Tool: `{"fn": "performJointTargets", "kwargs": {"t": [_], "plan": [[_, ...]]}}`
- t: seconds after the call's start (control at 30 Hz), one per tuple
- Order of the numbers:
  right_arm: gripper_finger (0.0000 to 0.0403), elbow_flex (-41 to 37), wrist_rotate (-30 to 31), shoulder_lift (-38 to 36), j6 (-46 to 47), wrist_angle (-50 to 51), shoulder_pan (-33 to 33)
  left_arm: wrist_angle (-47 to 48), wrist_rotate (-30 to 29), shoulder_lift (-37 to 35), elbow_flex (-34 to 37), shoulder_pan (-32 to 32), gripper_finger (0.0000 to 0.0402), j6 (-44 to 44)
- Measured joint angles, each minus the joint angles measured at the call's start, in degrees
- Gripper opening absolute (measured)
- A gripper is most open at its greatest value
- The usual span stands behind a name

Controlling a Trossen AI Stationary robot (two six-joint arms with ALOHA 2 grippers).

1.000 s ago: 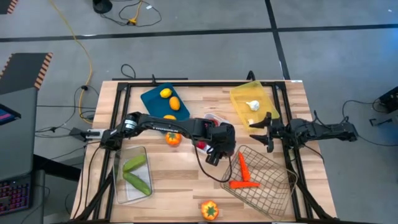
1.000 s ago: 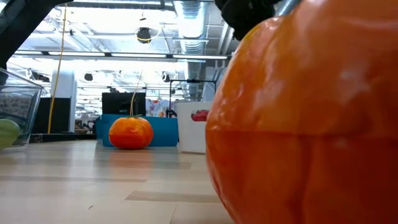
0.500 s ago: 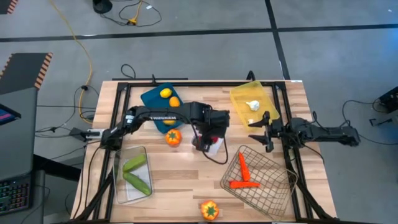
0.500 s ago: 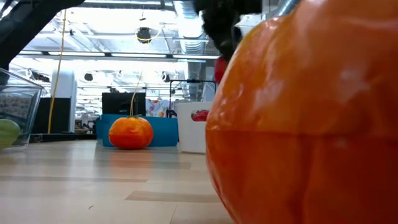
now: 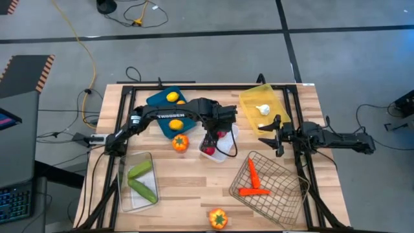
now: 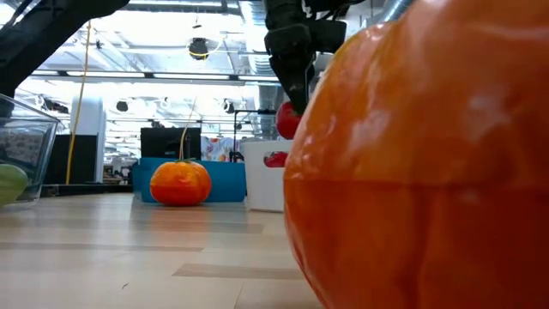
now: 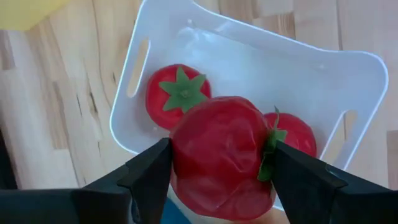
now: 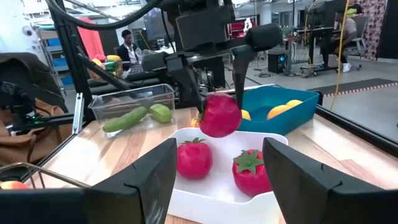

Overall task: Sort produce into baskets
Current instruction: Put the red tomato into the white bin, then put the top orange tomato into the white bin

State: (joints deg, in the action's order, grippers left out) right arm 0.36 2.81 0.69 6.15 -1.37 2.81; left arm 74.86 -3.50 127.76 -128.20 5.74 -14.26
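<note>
My left gripper [image 5: 217, 131] hangs over the white tray [image 5: 228, 151] at mid-table, opening around a red toy tomato [image 7: 217, 155]. Two more red tomatoes [image 7: 177, 96] lie in the tray [image 7: 298, 74]. In the right wrist view the held tomato [image 8: 219, 115] hangs above them. My right gripper [image 5: 275, 136] waits open and empty just right of the tray, its fingers pointing toward it. An orange pepper [image 5: 218, 219] stands near the front edge, and an orange fruit [image 5: 180, 143] stands on the table left of the tray. My left gripper has the red tomato between its two fingers. The fingers come from above, pointing down. The tomato is lifted clear above the white tray, tipped on its side with its green leaf cap [image 7: 268, 149] against one finger.
A teal tray [image 5: 162, 101] with yellow citrus stands at the far left. A yellow tray [image 5: 252, 103] with garlic is at the far right. A clear bin [image 5: 126, 194] with cucumbers is near left. A wire basket [image 5: 278, 194] with carrots is near right.
My left gripper has carried the red tomato from beside the wire basket toward the table's far edge and a little left. It now hangs over the white tray and has begun to open around the tomato.
</note>
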Motion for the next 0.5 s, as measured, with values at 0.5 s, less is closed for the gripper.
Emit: {"fn": "performJointTargets", "kwargs": {"t": [0.5], "plan": [[0.0265, 0.0, 0.1, 0.0, -0.2, 0.0, 0.0, -0.9, -5.5, 0.4, -0.1, -0.9, 0.0285, 2.5]]}}
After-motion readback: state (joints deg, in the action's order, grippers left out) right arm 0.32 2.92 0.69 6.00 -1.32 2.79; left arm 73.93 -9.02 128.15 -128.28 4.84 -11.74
